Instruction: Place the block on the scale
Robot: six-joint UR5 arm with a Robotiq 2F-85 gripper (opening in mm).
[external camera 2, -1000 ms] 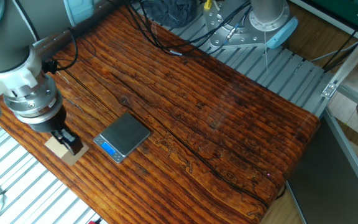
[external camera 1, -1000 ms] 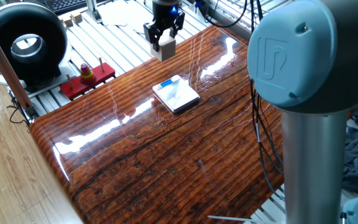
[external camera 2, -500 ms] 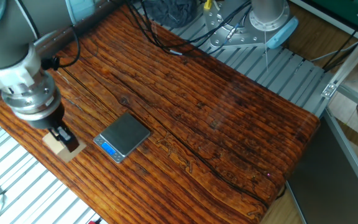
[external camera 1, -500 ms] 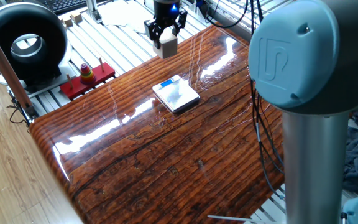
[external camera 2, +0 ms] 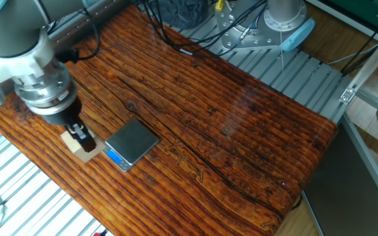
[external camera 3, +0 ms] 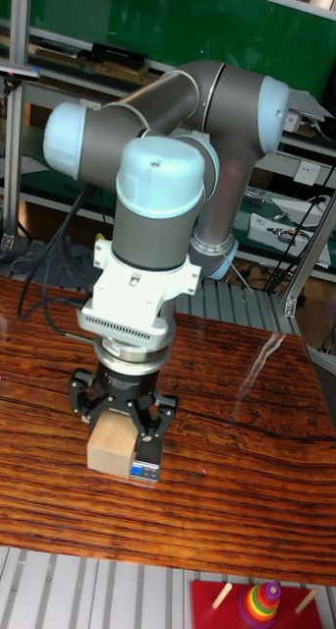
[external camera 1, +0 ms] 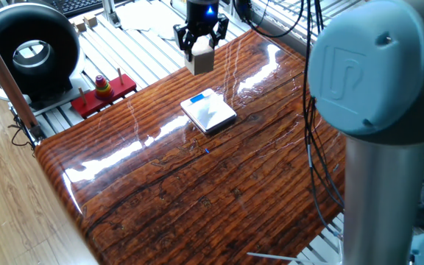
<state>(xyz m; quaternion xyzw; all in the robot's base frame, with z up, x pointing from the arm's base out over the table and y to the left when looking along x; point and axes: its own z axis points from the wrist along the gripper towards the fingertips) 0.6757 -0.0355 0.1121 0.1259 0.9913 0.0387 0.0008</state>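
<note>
The gripper (external camera 1: 201,46) is clenching the block (external camera 1: 202,61) between its dark fingers (external camera 2: 82,135), one pressing on each side of the cube. The block is hanging clear of the table (external camera 1: 219,184), near the table's far edge in one fixed view. In the other fixed view the block (external camera 2: 86,148) is sitting just beside the scale (external camera 2: 130,143), on the side of its blue corner, apart from it and not over the pad. In the tall fixed view the block (external camera 3: 111,445) is partly covering the scale (external camera 3: 145,470) behind it.

The scale (external camera 1: 209,111) is lying flat on the table, nearer the far edge than the centre. Off the table's left corner a red toy base (external camera 1: 101,95) carrying a small ring stack is resting on the slatted frame, and a large black ring-shaped unit (external camera 1: 29,51) is standing beyond it. Dark cables (external camera 2: 169,42) are running across the table's far end, well apart from the scale. Nothing is lying between block and scale.

Against the frames half a second and one second back, the gripper and block are sitting closer to the scale. The scale is lying in the same spot.
</note>
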